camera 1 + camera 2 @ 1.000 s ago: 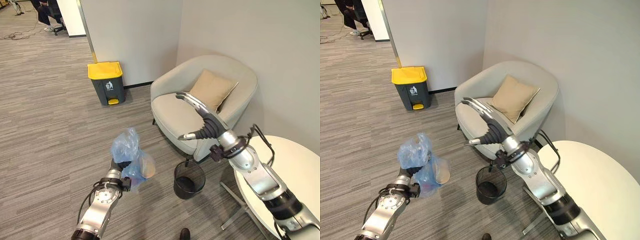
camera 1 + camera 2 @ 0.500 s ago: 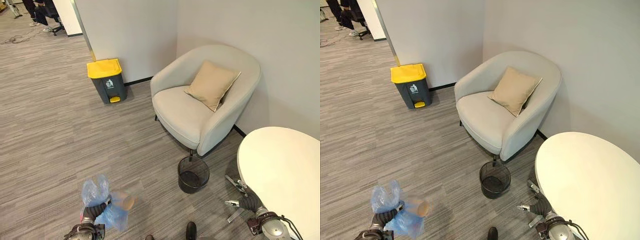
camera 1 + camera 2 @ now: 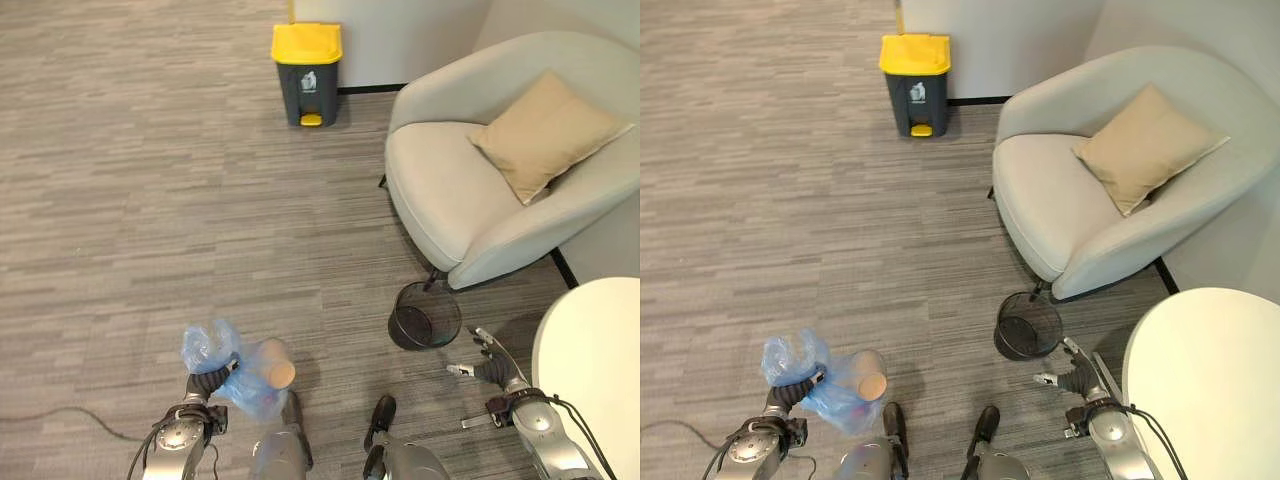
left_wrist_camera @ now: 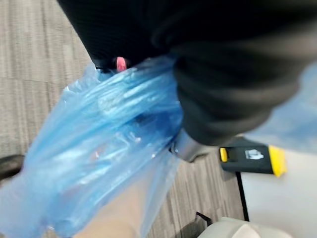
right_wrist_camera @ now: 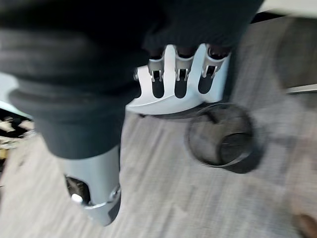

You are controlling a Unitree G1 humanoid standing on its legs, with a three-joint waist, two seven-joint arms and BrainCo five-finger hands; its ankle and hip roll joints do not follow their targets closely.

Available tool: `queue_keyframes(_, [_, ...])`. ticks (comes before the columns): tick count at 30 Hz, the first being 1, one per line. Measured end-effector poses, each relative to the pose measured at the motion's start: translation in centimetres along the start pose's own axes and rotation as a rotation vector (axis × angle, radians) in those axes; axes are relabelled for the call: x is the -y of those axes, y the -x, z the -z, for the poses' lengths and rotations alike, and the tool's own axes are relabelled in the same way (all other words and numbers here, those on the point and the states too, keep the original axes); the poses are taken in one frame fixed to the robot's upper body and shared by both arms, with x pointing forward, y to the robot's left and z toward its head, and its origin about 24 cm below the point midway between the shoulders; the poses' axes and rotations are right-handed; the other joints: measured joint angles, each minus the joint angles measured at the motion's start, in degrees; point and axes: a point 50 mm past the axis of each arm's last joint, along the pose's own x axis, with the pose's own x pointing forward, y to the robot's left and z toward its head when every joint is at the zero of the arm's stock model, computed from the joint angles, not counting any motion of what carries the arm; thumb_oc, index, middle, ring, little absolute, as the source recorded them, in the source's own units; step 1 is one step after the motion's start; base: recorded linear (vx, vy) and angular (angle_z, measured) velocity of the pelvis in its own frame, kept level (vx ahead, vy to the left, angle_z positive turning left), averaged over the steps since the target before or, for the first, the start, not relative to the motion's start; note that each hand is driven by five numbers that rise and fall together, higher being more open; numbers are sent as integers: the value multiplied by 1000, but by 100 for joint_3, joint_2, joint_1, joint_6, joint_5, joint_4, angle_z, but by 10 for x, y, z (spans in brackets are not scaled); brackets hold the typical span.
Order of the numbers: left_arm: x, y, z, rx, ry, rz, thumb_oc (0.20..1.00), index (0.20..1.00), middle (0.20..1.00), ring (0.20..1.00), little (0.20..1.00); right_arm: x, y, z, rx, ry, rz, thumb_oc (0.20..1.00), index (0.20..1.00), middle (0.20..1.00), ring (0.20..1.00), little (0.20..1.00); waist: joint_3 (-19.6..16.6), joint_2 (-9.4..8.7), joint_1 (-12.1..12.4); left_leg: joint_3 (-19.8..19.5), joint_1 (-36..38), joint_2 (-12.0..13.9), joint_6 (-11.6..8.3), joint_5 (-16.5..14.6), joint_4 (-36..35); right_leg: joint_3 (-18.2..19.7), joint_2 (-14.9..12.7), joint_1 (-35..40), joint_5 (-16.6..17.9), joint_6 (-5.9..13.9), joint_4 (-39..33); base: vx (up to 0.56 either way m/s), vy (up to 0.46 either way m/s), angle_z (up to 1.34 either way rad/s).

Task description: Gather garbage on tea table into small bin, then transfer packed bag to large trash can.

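The blue bag (image 3: 232, 358) is hanging low over the carpet (image 3: 140, 200), near the bottom of the head views, with its neck bunched in the left hand (image 3: 203, 383); the fingers are curling tight round the gathered plastic, and the loose top is puffing up above the fist. A tan paper cup (image 3: 277, 372) is lying tilted inside the bag, its open mouth turned outward. In the left wrist view the crumpled blue plastic (image 4: 104, 163) is spreading out from under the dark cover, and the cup is showing pale through it.

The right hand (image 3: 487, 359) is hovering low on the other side, fingers straight and spread apart, thumb out to the side, holding nothing. It is sitting just beside the edge of the white table (image 3: 600, 350) and near the black mesh bin (image 3: 425, 315), which is standing upright on the floor in front of the armchair (image 3: 480, 180). In the right wrist view the straight fingers (image 5: 178, 79) are pointing past the bin (image 5: 220, 136).

A tan cushion (image 3: 545, 130) is leaning against the chair's back. The grey can (image 3: 306, 75) with its yellow lid shut is standing against the far wall, well apart from the bag
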Motion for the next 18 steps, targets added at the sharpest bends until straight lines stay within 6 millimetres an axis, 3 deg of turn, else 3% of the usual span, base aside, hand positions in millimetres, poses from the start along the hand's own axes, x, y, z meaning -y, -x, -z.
queue_keyframes(3, [-7, -1, -3, 9, -24, -11, 200, 200, 200, 200, 200, -6, 0, 0, -3, -21, -1, 1000, 1000, 1000, 1000, 1000, -11, -203, 21, -71, 42, -320, 153, -17, 15, 76, -277, -51, 28, 195, 168, 60, 213, 19])
queue_keyframes(5, [-17, -2, -6, 15, -53, -39, 200, 200, 200, 200, 200, -17, -4, -8, 18, -40, -21, 1000, 1000, 1000, 1000, 1000, -19, -300, 45, -18, -143, -542, 391, -152, 224, 275, -545, -356, 116, 267, 536, 83, 265, -4])
queue_keyframes(7, [-19, -3, -9, 21, -58, -47, 200, 200, 200, 200, 200, -20, -6, -12, 27, -37, -34, 1000, 1000, 1000, 1000, 1000, -17, -302, 39, -8, -157, -631, 493, -244, 309, 302, -663, -404, 121, 275, 670, 88, 210, 1])
queue_keyframes(9, [-18, -13, -20, 50, -60, -50, 200, 200, 200, 200, 200, -20, -6, -12, 29, -44, -23, 1000, 1000, 1000, 1000, 1000, 4, -204, -48, -333, -189, -733, 624, -410, 390, 687, -893, -743, -182, 423, 1614, 124, 92, 46])
queue_keyframes(10, [-20, -16, -30, 84, -64, -58, 200, 200, 200, 200, 200, -24, -4, -9, 19, -45, -33, 1000, 1000, 1000, 1000, 1000, 25, -244, -74, -435, -127, -776, 715, -364, 290, 1177, -771, -1022, -628, 540, 2080, 242, 121, 68])
queue_keyframes(12, [-25, -19, -36, 100, -77, -67, 200, 200, 200, 200, 200, -21, -7, -13, 32, -44, -22, 1000, 1000, 1000, 1000, 1000, 86, -275, -118, -587, -118, -890, 876, -460, 173, 1738, -228, -1607, -914, 453, 2302, 299, 87, 35])
queue_keyframes(14, [-18, -20, -34, 93, -82, -46, 200, 200, 200, 200, 200, -18, -11, -19, 50, -40, -10, 1000, 1000, 1000, 1000, 1000, 192, -197, -206, -665, -55, -935, 868, -475, 143, 1734, 3, -2021, -905, 416, 2140, 336, 12, 39])
queue_keyframes(17, [-9, -15, -22, 61, -57, -31, 200, 200, 200, 200, 200, -19, -9, -17, 44, -40, -13, 1000, 1000, 1000, 1000, 1000, 232, -109, -249, -772, 303, -1051, 778, -612, -5, 1697, 3, -2258, -808, 382, 1565, 454, -71, 33])
queue_keyframes(18, [-5, -15, -19, 52, -49, -23, 200, 200, 200, 200, 200, -19, -9, -16, 40, -40, -14, 1000, 1000, 1000, 1000, 1000, 250, -57, -279, -948, 427, -1055, 694, -705, -28, 1661, -49, -2307, -735, 491, 1255, 487, -139, 47])
